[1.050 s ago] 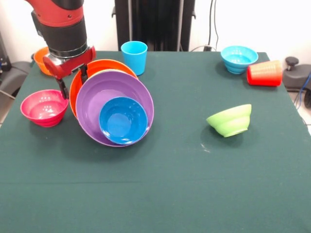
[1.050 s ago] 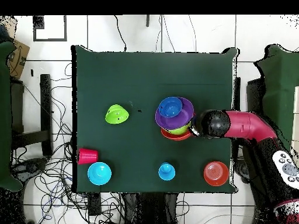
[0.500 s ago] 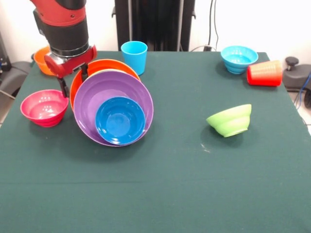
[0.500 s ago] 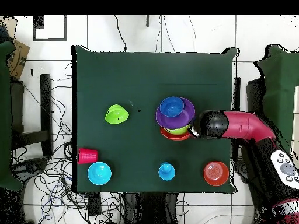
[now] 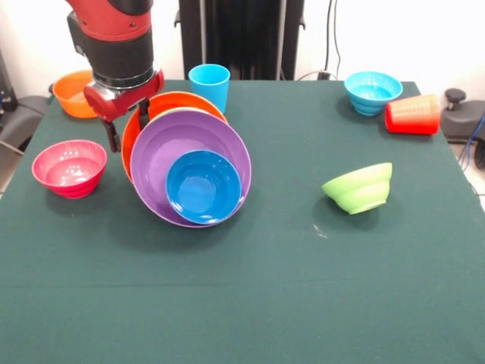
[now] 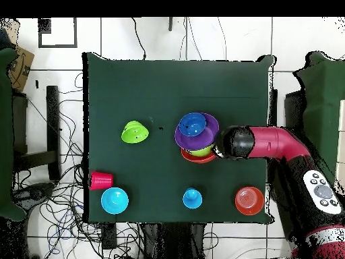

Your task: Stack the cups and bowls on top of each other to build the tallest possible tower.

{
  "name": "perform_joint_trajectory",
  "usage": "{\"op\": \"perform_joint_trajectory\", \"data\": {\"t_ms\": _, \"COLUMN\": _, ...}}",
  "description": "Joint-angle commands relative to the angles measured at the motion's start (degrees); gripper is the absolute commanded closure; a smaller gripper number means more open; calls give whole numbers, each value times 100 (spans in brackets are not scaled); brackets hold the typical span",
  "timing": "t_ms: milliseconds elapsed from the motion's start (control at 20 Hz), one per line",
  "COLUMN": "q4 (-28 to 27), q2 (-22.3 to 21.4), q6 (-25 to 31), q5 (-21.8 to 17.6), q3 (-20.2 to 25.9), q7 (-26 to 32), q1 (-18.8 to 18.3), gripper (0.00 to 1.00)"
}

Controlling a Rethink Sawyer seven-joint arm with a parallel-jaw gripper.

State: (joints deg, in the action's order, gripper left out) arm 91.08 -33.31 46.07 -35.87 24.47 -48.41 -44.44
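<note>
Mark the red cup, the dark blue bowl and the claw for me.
red cup [image 5: 413, 114], front view, its ridged side.
dark blue bowl [image 5: 203, 186], front view, inside bottom.
claw [image 5: 127, 125], front view, between its tips.

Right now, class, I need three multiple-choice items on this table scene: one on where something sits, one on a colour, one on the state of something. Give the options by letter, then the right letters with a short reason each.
1. Where is the dark blue bowl?
A. Inside the purple bowl
B. Alone beside the red cup
C. Under the small lime green bowl

2. What colour is the upright cup at the table's far edge in the front view?
A. Yellow
B. Light blue
C. Black

3. How does the red cup lie?
A. Upright
B. Nested in a bowl
C. On its side

Answers: 1 A, the dark blue bowl sits nested in the tilted purple one. 2 B, the standing tumbler is light blue. 3 C, its ridged wall lies along the cloth near the light blue bowl.
</note>
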Motion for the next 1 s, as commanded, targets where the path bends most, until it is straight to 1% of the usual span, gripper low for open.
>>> {"op": "perform_joint_trajectory", "data": {"t_ms": 50, "q4": 439, "q2": 26, "q6": -379, "q5": 30, "q3": -273, "q7": -1080, "q1": 234, "gripper": 0}}
{"op": "perform_joint_trajectory", "data": {"t_ms": 350, "q4": 528, "q2": 67, "q6": -594, "q5": -87, "q3": -451, "q7": -1339, "q1": 346, "gripper": 0}}
{"op": "perform_joint_trajectory", "data": {"t_ms": 700, "q4": 665, "q2": 139, "q6": -893, "q5": -79, "q3": -648, "q7": -1556, "q1": 436, "gripper": 0}}
{"op": "perform_joint_trajectory", "data": {"t_ms": 1000, "q4": 758, "q2": 354, "q6": -1284, "q5": -252, "q3": -889, "q7": -1650, "q1": 507, "gripper": 0}}
